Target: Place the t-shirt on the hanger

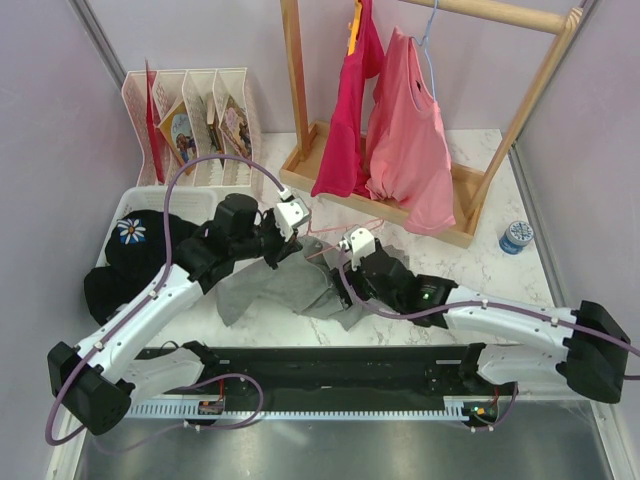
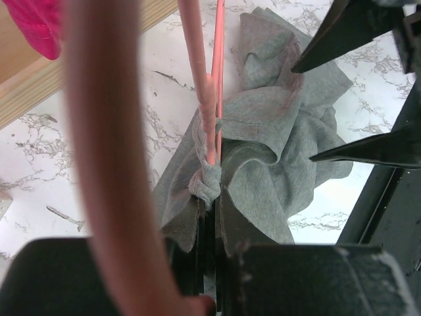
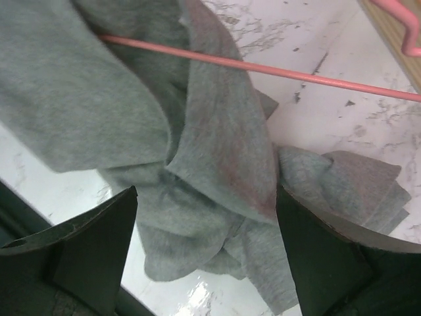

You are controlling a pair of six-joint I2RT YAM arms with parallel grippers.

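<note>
On the table (image 1: pixel 500 270), between the arms: the t-shirt (image 1: pixel 300 285) is found bunched in a grey heap, part lifted, part resting on the marble.
Hanger (image 3: pixel 276 69): pink and thin. One arm is threaded into the grey cloth and the rest is seen bare above the marble. It is kept well above the table and near level, apparently so that cloth can be drawn along it.
Left gripper (image 2: pixel 210 214): clenched on the hanger's corner through a wad of t-shirt, so that the frame is steadied.
Right gripper (image 3: pixel 205 194): released, jaws spread wide, nothing held. It is poised just over the loose folds, judged ready for a fresh hold.
Step in hand: the t-shirt is being worked onto the hanger. Neither shoulder is seated yet, as far as can be told.
Neck opening: not made out in any view.
Rack (image 1: pixel 300 110): wooden, at the far side. A pink shirt (image 1: pixel 410 160) is hung there on a blue hanger (image 1: pixel 428 60).
Risk: cloth may be dragged off if the hanger is tilted.
</note>
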